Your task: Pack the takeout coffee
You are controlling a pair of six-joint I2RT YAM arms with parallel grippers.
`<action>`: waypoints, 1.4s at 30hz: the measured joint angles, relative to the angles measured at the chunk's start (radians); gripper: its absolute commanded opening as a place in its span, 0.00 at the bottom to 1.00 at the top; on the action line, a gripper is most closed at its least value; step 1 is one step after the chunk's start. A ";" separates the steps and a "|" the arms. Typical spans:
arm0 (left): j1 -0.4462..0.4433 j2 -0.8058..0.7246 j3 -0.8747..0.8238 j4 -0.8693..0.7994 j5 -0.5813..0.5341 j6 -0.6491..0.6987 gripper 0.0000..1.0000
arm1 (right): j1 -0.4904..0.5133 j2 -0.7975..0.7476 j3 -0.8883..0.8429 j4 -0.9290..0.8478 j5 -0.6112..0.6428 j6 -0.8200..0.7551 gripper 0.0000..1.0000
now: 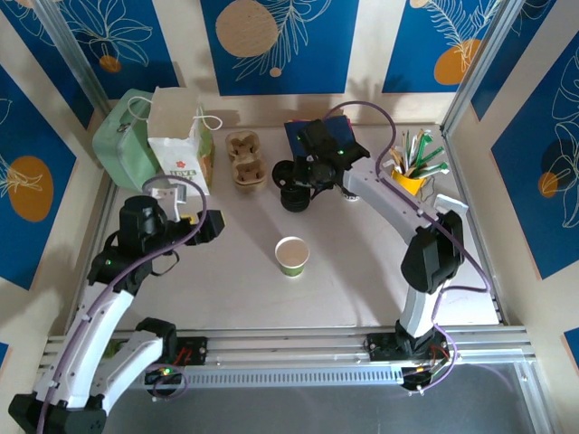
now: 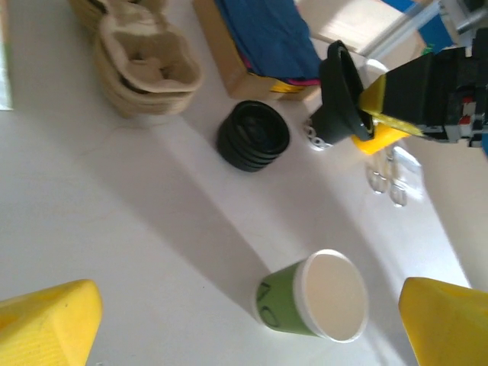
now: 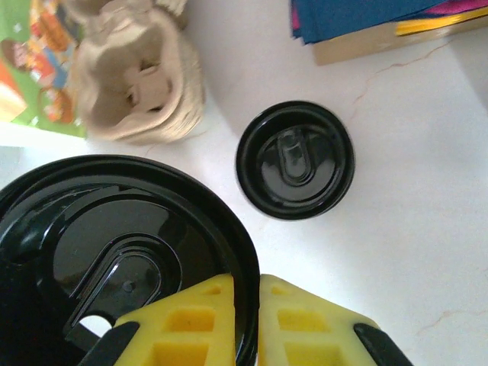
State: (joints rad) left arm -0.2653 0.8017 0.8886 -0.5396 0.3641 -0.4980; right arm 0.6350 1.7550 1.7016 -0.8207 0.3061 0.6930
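The takeout coffee cup (image 1: 291, 256) stands upright mid-table, green with a white rim, its top uncovered; it also lies low in the left wrist view (image 2: 316, 297). My left gripper (image 1: 204, 226) is open to the cup's left, its yellow fingers (image 2: 49, 324) spread wide and holding nothing. My right gripper (image 3: 245, 305) is shut on the rim of a black lid (image 3: 114, 252), held in the air at the back (image 1: 283, 172). Below it on the table sits a stack of black lids (image 3: 295, 160) (image 1: 295, 197).
Pulp cup carriers (image 1: 246, 161) stand at the back beside a white paper bag (image 1: 181, 145) and a green box (image 1: 122, 140). A blue-topped box (image 1: 308, 134) is behind the right gripper. A yellow cup of utensils (image 1: 412, 172) stands at the back right.
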 measured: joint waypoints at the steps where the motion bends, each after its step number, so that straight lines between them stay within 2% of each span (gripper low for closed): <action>1: 0.000 0.007 0.007 0.002 0.022 -0.019 0.99 | 0.011 -0.018 -0.010 -0.002 -0.007 -0.005 0.11; 13: -0.002 0.056 0.018 0.149 0.212 -0.259 1.00 | 0.129 -0.164 -0.081 -0.002 -0.060 -0.013 0.12; 20: -0.024 0.106 0.019 0.211 0.249 -0.349 0.96 | 0.188 -0.166 -0.081 -0.003 -0.071 -0.012 0.12; 31: -0.085 0.180 0.020 0.224 0.264 -0.403 0.64 | 0.263 -0.165 -0.062 -0.012 -0.062 -0.013 0.12; 42: -0.090 0.189 0.020 0.271 0.294 -0.436 0.27 | 0.277 -0.165 -0.058 -0.013 -0.033 -0.012 0.12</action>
State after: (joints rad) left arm -0.3557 0.9905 0.9089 -0.2687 0.6582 -0.9337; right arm 0.9115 1.5898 1.6440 -0.8337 0.2733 0.6807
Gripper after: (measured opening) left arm 0.319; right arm 0.120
